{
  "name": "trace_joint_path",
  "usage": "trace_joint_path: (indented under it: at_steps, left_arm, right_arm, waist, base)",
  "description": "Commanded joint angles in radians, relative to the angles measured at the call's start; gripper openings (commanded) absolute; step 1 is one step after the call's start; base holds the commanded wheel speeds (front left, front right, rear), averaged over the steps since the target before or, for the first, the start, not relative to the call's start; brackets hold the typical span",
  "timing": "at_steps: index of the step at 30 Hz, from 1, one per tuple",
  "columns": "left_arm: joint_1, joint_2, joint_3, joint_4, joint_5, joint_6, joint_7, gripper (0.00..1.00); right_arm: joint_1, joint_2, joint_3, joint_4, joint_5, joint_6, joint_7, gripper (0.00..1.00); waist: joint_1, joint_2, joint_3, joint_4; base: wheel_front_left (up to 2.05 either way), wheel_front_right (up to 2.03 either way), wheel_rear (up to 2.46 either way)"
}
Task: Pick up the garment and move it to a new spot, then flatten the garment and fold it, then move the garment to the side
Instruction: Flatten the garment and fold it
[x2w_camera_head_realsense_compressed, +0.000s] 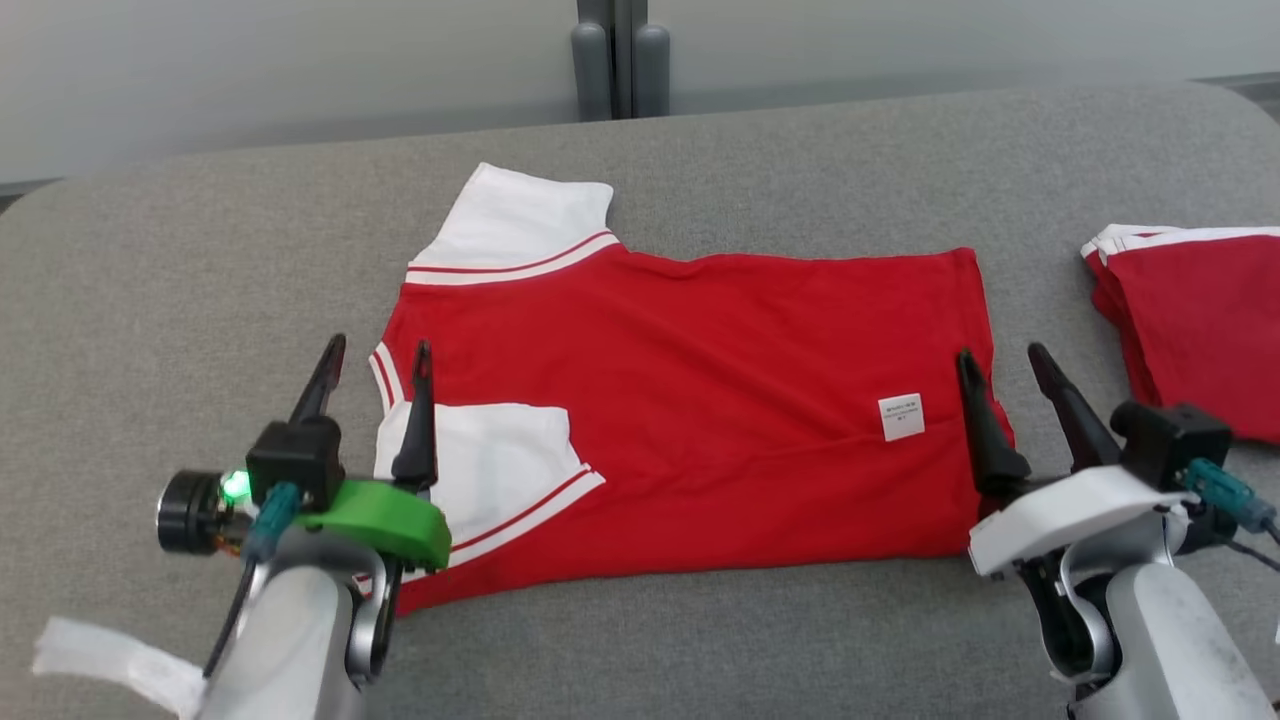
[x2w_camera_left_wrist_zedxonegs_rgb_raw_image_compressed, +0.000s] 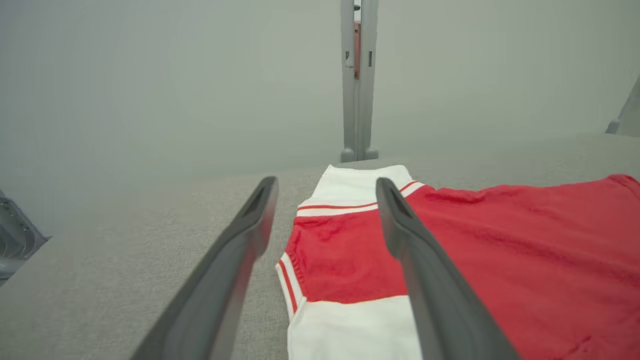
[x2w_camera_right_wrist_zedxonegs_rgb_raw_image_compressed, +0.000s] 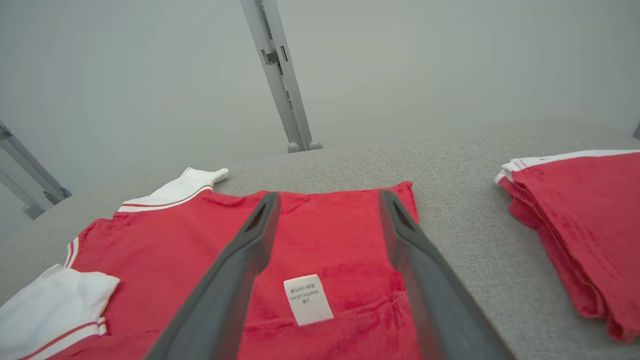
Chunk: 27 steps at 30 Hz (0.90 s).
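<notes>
Red shirt (x2w_camera_head_realsense_compressed: 690, 400) folded flat on desk (x2w_camera_head_realsense_compressed: 150, 300).
Wide and empty: left jaws and right jaws, at shirt's ends.

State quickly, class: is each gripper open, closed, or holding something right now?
Left gripper: open, holding nothing, at the red garment sleeve end.
Right gripper: open, holding nothing, at the garment's hem end.

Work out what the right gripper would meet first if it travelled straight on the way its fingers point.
Probably the red garment, near its far hem beyond the white label. The open right gripper points low across it. Depth is unclear, so it might instead land on the grey table just past.
</notes>
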Motion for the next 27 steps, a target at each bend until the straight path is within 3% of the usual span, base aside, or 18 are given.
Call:
trace_joint_path:
  at_steps: [1, 9, 15, 21, 27]
  left_arm:
    - [-0.058, 0.021, -0.009, 0.016, 0.012, -0.016, 0.021, 1.0]
    - [-0.422, 0.096, -0.082, 0.157, 0.024, -0.129, 0.248, 1.0]
    - [-0.669, 0.186, -0.184, 0.285, 0.029, -0.151, 0.363, 1.0]
    - [-0.856, 0.288, -0.417, 0.377, -0.146, -0.15, 0.509, 1.0]
    - [-0.959, 0.371, -0.527, 0.434, -0.342, -0.15, 0.643, 1.0]
  right_arm:
    - [-0.034, -0.011, 0.009, -0.003, -0.005, -0.001, -0.002, 1.0]
    - [-0.22, -0.056, 0.088, -0.016, 0.013, -0.001, 0.018, 1.0]
    - [-0.351, -0.07, 0.151, -0.006, 0.04, -0.001, 0.019, 1.0]
    - [-0.448, -0.081, 0.217, 0.011, 0.068, -0.001, 0.009, 1.0]
    - [-0.49, -0.079, 0.252, 0.024, 0.086, -0.001, -0.011, 1.0]
  waist:
    - [0.0, 0.0, 0.06, -0.027]
    - [0.0, 0.0, 0.231, -0.09]
    - [0.0, 0.0, 0.325, -0.147]
    - [0.0, 0.0, 0.376, -0.202]
    - [0.0, 0.0, 0.4, -0.24]
  base:
    - [0.0, 0.0, 0.0]
    - [0.0, 0.0, 0.0]
    - [0.0, 0.0, 0.0]
    - [0.0, 0.0, 0.0]
    - [0.0, 0.0, 0.0]
